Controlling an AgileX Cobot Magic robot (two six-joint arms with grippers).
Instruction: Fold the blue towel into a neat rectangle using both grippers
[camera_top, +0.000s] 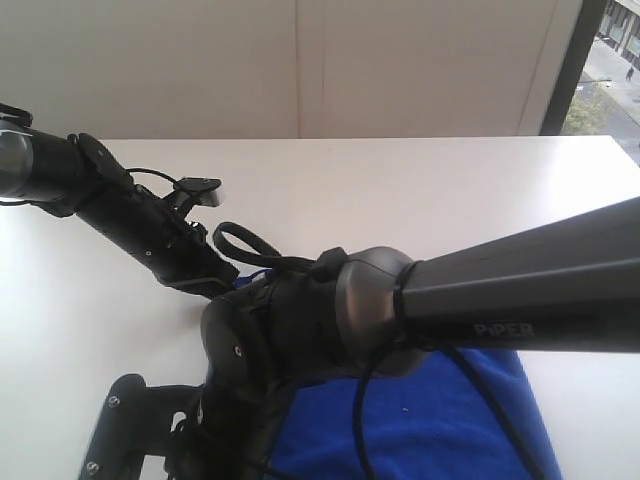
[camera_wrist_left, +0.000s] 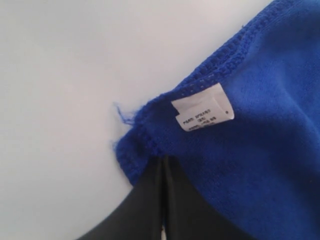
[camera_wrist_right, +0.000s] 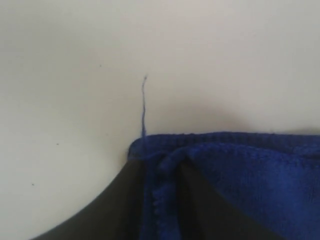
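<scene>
Gripper (camera_wrist_left: 163, 160) pinched shut on blue towel (camera_wrist_left: 260, 160) corner, white tag (camera_wrist_left: 202, 114), white table (camera_wrist_left: 65, 75)

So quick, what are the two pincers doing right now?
Left pincer: shut on the blue towel, at its corner.
Right pincer: towel edge between its fingers; grip cannot be told.

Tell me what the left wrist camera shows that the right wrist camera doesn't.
Only the left wrist view: a small white tag near a frayed corner, with the left gripper pressed shut at that corner. Only the right wrist view: one long loose thread trailing off the edge, and the right gripper straddling a bunched hem. Both: the blue towel lying on the white table.
</scene>
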